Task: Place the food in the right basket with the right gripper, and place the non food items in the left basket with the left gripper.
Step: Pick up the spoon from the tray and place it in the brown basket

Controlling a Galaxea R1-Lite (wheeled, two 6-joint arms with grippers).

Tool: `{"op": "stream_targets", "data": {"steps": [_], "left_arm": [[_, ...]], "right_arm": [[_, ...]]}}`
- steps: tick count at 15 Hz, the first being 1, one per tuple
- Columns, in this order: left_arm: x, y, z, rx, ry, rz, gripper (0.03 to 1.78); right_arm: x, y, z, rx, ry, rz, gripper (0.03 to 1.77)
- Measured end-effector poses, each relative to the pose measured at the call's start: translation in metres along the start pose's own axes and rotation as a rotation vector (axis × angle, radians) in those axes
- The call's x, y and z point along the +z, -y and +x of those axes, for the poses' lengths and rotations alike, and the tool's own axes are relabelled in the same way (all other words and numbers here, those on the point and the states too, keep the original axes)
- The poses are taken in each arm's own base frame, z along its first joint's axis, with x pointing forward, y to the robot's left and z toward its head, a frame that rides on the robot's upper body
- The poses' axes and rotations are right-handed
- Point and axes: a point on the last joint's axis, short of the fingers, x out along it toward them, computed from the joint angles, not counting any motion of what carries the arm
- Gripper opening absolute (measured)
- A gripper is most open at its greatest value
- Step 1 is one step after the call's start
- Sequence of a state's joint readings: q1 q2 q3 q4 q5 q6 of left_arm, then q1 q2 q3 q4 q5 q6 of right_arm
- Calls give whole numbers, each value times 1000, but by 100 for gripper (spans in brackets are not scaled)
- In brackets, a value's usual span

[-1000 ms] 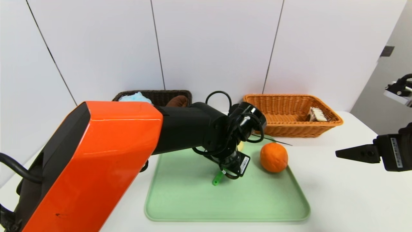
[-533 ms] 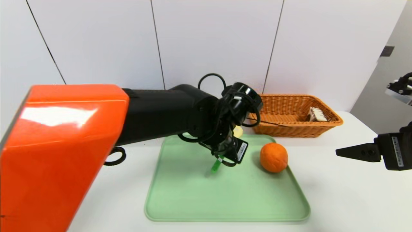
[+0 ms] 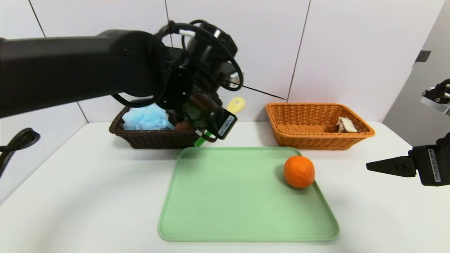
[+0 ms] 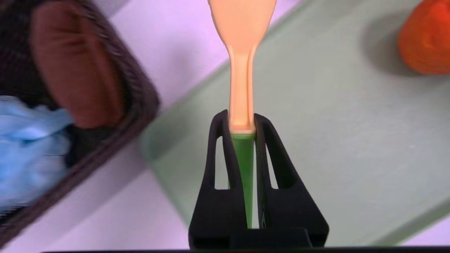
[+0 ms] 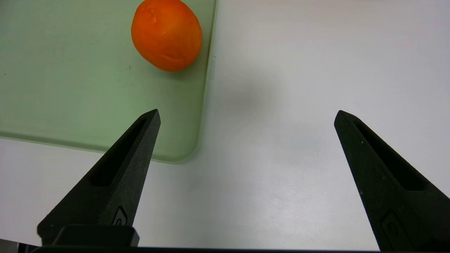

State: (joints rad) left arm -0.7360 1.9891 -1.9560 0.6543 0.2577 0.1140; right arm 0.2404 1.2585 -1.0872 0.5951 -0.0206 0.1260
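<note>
Keep the black left claw (image 4: 240, 123) pinched on the green-handled yellow plastic spoon (image 4: 242, 70), carry left over the dark-brown woven wicker basket (image 3: 154, 138), then release low.

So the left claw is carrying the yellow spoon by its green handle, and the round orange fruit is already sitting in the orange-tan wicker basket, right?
Not quite. The left gripper does hold the yellow spoon with the green handle, but the round orange fruit lies on the pale green tray, not in the orange-tan wicker basket, as the head view shows.
</note>
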Motion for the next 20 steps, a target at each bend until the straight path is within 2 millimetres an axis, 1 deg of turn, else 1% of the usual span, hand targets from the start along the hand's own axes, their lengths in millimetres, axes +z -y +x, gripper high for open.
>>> {"op": "stream_targets", "data": {"steps": [3,5,8,11,13,15,17,20], "left_arm": [[0,-38,-16,61,26,128,15],[-3,-62,-22,113,20,220,15],[-9,-102,-21,207,-6,363,15],[-21,-132,-10,262,-79,465,15],[-27,-147,5,288,-103,479,15],[-32,-155,20,307,-109,467,15],[-38,-158,33,297,-135,463,15],[-44,-161,47,286,-163,454,15]], "right_arm": [[0,-1,0,15,-2,-3,171],[-1,-1,0,22,-6,-3,171],[-2,0,-1,25,-5,-2,171],[-3,0,-3,25,0,-2,171],[-3,0,-3,26,1,-3,171],[-3,0,-3,26,1,-3,171],[-4,0,-3,26,-2,-3,171],[-4,0,-2,25,-4,-1,171]]}}
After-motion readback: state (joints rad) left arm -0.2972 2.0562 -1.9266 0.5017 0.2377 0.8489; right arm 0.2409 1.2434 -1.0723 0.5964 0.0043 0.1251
